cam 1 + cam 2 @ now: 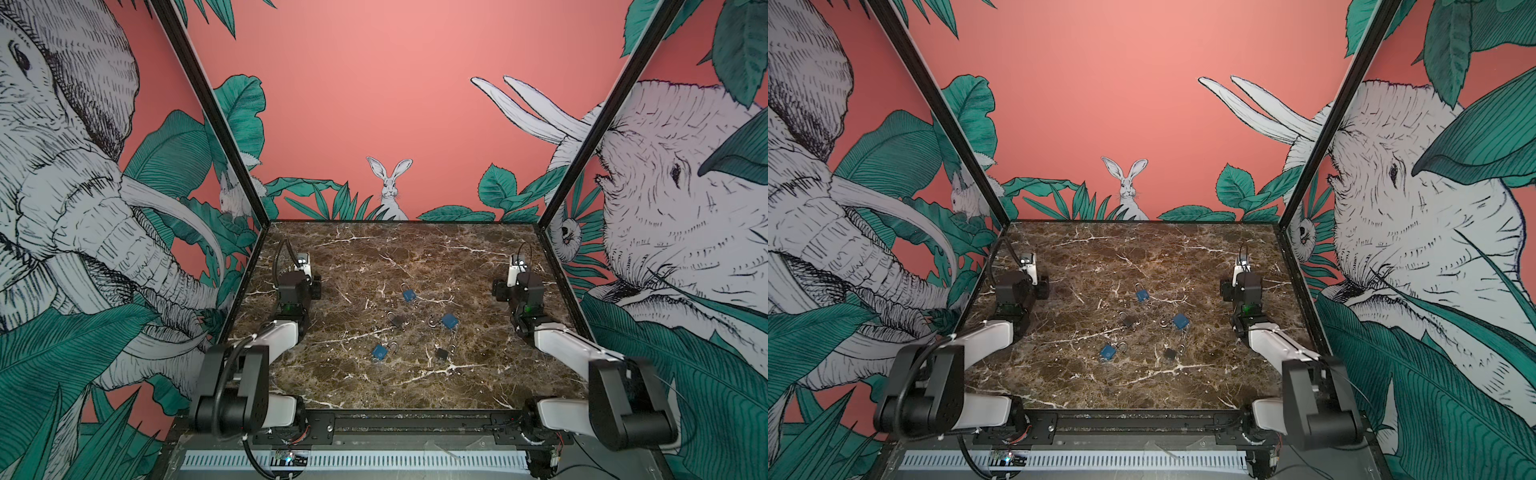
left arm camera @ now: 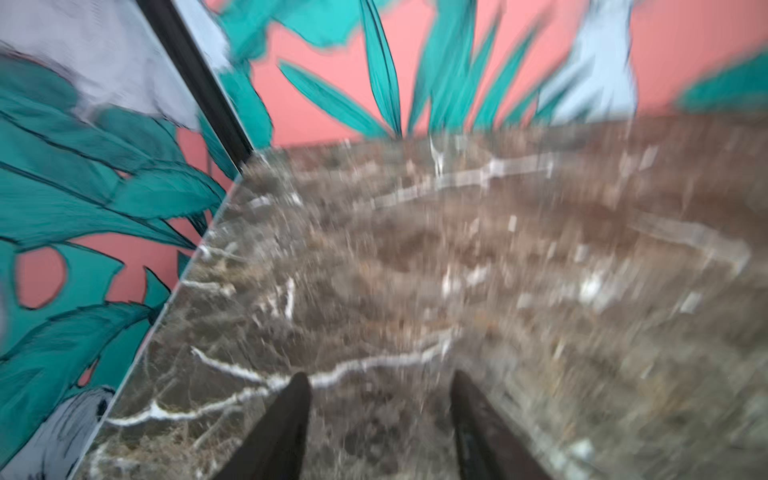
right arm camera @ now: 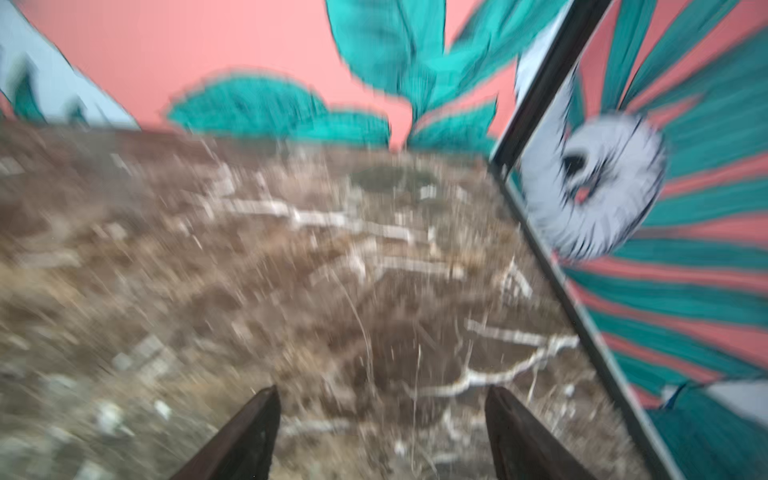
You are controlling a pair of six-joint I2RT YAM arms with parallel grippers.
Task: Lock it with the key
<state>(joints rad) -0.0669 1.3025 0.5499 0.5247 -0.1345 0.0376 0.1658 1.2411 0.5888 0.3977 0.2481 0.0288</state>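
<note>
Several padlocks lie in the middle of the brown marble table (image 1: 478, 386). Three are blue (image 1: 409, 295) (image 1: 449, 321) (image 1: 379, 351) and two are black (image 1: 398, 320) (image 1: 441, 353); all show in both top views. No key shows in any view. My left gripper (image 2: 378, 376) hangs over bare marble near the left wall. It is open, with nothing between its fingers. My right gripper (image 3: 382, 388) is over bare marble by the right wall, also open and empty. Both wrist views are blurred. Neither gripper is near a padlock.
Patterned walls close the table in on the left, back and right, with black corner posts (image 1: 249, 199) (image 1: 552, 208). A black rail (image 1: 415, 424) runs along the front edge. The left arm (image 1: 291, 299) and right arm (image 1: 525, 299) stand at the sides.
</note>
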